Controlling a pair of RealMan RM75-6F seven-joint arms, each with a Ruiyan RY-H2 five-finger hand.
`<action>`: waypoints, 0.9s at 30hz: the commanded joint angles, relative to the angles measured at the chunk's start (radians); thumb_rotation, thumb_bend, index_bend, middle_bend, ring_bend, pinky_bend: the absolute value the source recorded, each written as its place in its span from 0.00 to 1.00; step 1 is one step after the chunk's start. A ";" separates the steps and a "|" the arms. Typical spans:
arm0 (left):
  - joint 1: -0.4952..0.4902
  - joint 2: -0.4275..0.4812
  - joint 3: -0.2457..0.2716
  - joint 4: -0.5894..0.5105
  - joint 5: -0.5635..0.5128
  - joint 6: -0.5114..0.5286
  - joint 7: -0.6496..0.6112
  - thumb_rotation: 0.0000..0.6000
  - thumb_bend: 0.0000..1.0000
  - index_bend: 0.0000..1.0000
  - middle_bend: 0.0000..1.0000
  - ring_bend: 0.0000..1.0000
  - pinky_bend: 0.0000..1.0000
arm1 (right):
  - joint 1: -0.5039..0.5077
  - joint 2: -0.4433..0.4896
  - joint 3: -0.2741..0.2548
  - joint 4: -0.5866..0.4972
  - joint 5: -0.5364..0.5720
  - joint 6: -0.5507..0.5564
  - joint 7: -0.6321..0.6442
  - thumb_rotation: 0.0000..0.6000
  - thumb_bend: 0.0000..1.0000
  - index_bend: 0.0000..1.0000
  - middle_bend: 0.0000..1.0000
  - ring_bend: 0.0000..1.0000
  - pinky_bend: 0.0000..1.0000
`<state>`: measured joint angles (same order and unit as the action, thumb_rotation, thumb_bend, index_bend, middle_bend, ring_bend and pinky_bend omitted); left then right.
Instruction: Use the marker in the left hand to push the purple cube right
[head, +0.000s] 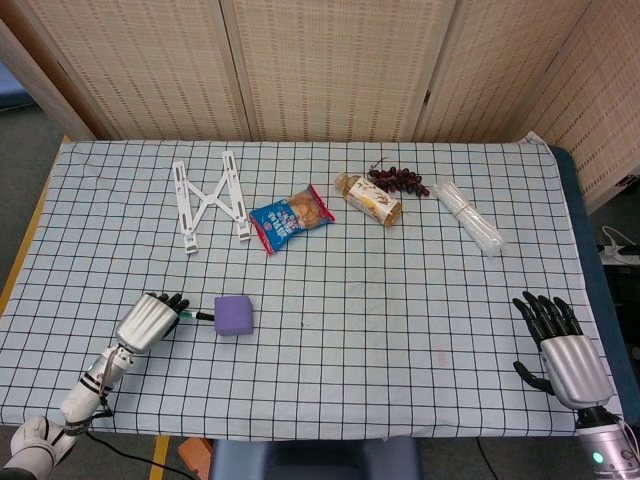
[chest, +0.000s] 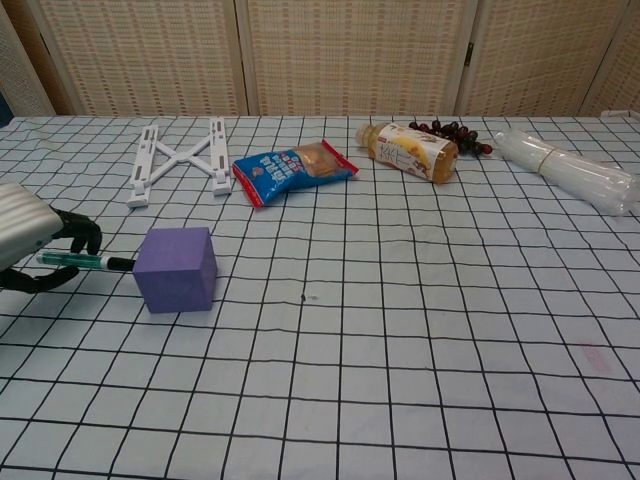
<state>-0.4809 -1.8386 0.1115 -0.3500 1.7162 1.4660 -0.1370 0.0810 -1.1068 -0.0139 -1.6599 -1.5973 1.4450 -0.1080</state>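
With your left hand (chest: 35, 245) gripping the marker (chest: 85, 262), tip against the purple cube (chest: 176, 269), push low and centred so it slides right without turning.

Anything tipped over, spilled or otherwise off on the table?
Only the bottle stands out: it lies on its side beside the grapes, not upright, with no spill visible. The left robot hand holds the marker level, its tip against the purple cube. Nothing looks damaged.
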 joint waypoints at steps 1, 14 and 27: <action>-0.011 -0.012 -0.001 -0.024 0.006 0.017 0.038 1.00 0.74 0.75 0.76 0.68 0.86 | 0.000 0.003 -0.004 -0.003 -0.004 -0.002 0.004 1.00 0.13 0.00 0.00 0.00 0.00; -0.069 -0.058 -0.031 -0.098 -0.001 -0.001 0.136 1.00 0.74 0.75 0.77 0.68 0.86 | -0.004 0.025 -0.015 -0.017 -0.020 0.001 0.025 1.00 0.13 0.00 0.00 0.00 0.00; -0.134 -0.106 -0.060 -0.083 -0.016 -0.045 0.145 1.00 0.74 0.75 0.77 0.68 0.86 | -0.009 0.038 -0.011 -0.019 -0.010 0.007 0.041 1.00 0.13 0.00 0.00 0.00 0.00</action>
<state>-0.6106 -1.9414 0.0537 -0.4355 1.7012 1.4255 0.0067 0.0721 -1.0695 -0.0250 -1.6788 -1.6078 1.4519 -0.0679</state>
